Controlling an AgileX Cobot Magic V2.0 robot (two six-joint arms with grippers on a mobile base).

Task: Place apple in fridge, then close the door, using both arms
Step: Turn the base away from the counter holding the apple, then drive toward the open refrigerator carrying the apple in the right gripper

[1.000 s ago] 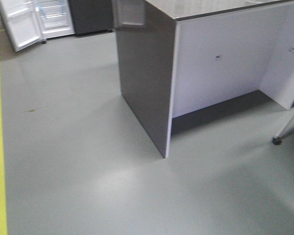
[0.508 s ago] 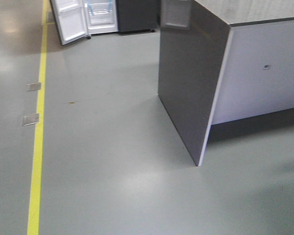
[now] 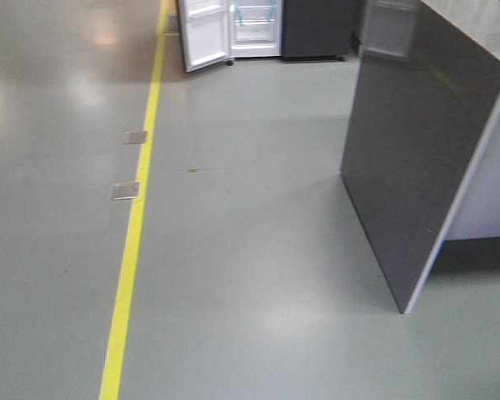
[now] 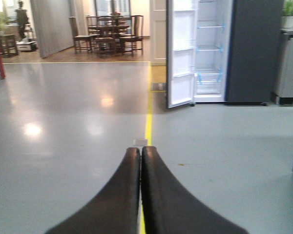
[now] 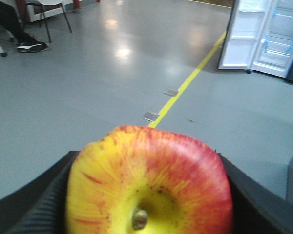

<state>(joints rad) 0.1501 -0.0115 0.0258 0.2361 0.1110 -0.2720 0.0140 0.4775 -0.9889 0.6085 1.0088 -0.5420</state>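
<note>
Turning toward the far fridge [image 3: 258, 25], shifting it from far left toward centre; gripping the apple [image 5: 151, 170] in the right gripper [image 5: 149, 200], keeping the left gripper [image 4: 140, 161] pressed closed and empty; lining up the approach.

Bare floor [image 3: 250, 275] runs to the fridge [image 3: 254, 25]
Its door [image 3: 204, 37] stands wide; the counter [image 3: 417, 167] end panel flanks the way.
</note>
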